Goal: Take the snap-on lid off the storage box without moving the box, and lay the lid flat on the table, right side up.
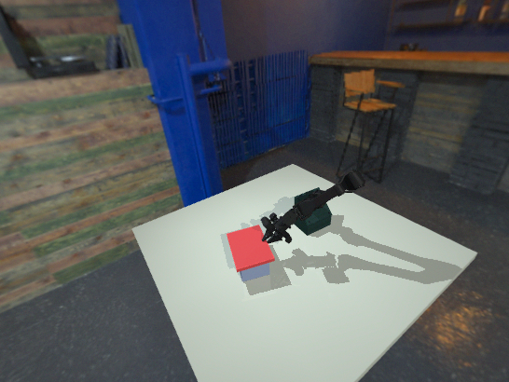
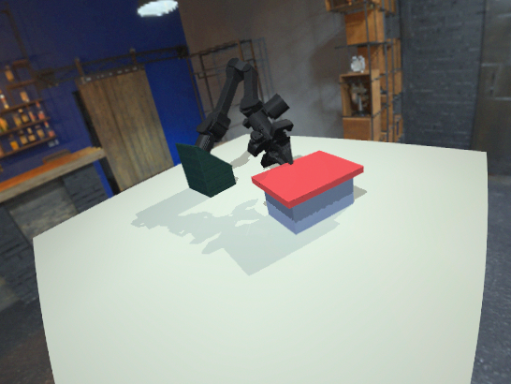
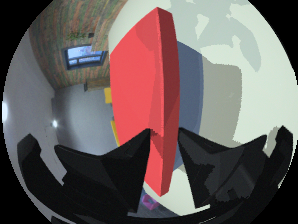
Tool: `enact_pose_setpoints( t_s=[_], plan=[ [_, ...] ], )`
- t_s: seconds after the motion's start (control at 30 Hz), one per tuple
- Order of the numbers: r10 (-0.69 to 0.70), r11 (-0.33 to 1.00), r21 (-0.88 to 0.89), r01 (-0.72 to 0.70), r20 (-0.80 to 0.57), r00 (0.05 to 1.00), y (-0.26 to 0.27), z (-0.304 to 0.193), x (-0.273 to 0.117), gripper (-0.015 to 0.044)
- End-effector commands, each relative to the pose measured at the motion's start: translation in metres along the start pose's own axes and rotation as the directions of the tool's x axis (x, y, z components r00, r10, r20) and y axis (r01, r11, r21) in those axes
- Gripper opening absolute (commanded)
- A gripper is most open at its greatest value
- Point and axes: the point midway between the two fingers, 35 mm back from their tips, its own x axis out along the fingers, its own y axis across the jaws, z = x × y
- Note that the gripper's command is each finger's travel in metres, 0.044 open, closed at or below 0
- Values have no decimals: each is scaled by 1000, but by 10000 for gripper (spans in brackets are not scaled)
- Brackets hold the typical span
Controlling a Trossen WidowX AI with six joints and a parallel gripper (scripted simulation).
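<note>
The red lid (image 1: 252,247) (image 2: 309,178) (image 3: 137,85) lies flat on top of the blue-grey storage box (image 1: 255,273) (image 2: 323,204) (image 3: 191,90), its rim overhanging the walls. I see no clear gap between lid and box. My gripper (image 1: 266,240) (image 2: 289,163) (image 3: 164,132) is shut on the lid's overhanging edge, on the side toward the arm. In the wrist view one finger is on the lid's top side and the other is on its underside, beside the box wall. The far finger is partly hidden by the lid in the exterior view.
A dark green block (image 1: 313,224) (image 2: 208,175) with a sloping top stands on the white table (image 1: 280,326) (image 2: 257,318), beside the arm and a short way from the box. Shadows of the arm and box fall across the table.
</note>
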Motion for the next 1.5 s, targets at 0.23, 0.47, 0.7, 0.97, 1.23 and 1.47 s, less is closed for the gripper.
enact_pose_setpoints(
  t_s=[0.23, 0.47, 0.7, 0.97, 1.23, 1.47],
  plan=[
    [1, 1000, -2, -1, 0, 1000, 3, 0, -2, 0],
    [1, 1000, -2, -1, 0, 1000, 4, 0, -3, 0],
    [1, 1000, -2, -1, 0, 1000, 5, 0, -4, 0],
    [1, 1000, -2, -1, 0, 1000, 6, 0, -5, 0],
    [2, 1000, 0, -2, 0, 1000, 7, 0, -5, 0],
    [2, 1000, 0, -2, 0, 1000, 7, 0, -5, 0]
  ],
)
